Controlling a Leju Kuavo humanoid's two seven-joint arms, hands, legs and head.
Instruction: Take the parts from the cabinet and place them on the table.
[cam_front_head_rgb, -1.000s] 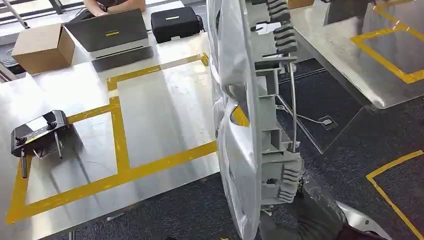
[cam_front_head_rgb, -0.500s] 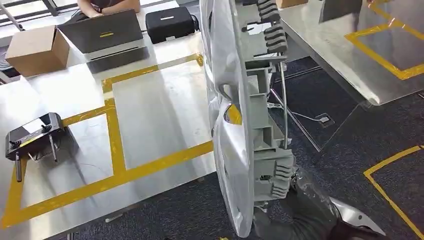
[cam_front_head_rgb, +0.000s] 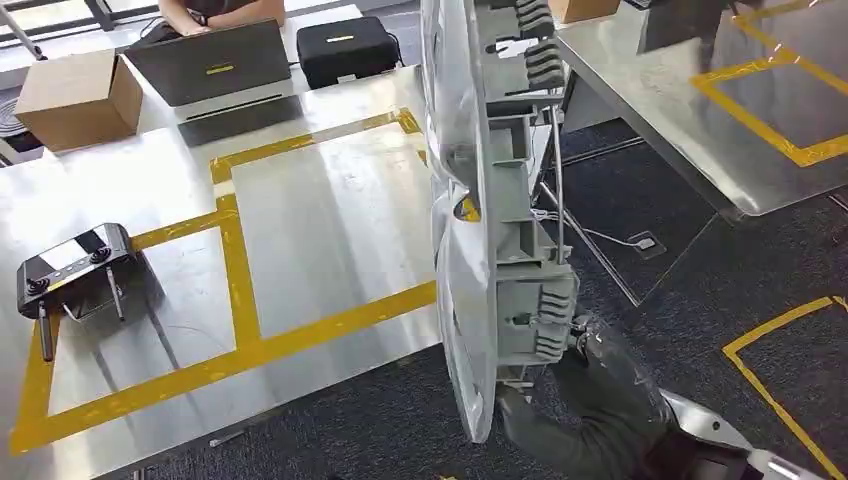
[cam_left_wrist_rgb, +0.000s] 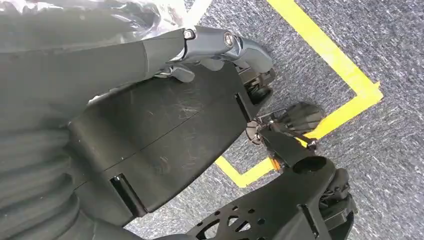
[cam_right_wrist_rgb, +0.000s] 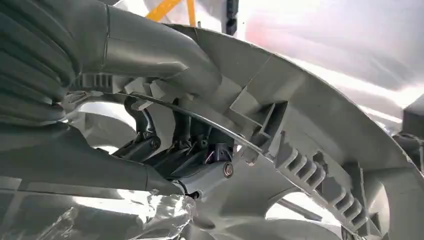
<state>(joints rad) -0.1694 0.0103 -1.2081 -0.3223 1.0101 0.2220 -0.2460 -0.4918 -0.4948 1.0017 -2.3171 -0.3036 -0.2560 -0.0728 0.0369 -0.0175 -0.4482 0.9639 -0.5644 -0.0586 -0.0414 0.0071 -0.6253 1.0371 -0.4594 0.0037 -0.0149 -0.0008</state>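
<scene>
**Wheel cover held edge-on beside the table**

The right hand (cam_front_head_rgb: 590, 350) grips the grey plastic wheel cover (cam_front_head_rgb: 490, 200) at its lower rim, upright at the steel table (cam_front_head_rgb: 320, 210) edge; its fingers (cam_right_wrist_rgb: 145, 142) hook the ribbed back. Since earlier, the cover stands straighter. The left hand (cam_left_wrist_rgb: 220, 45) hangs over carpet; its grasp cannot be told.

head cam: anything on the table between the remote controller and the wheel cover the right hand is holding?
Nothing stands there. In the head view, bare steel tabletop crossed by yellow tape lines lies between the remote controller and the wheel cover.

Glossy grey plastic wheel cover (cam_front_head_rgb: 470, 250) over a brushed-metal table (cam_front_head_rgb: 320, 220).
</scene>
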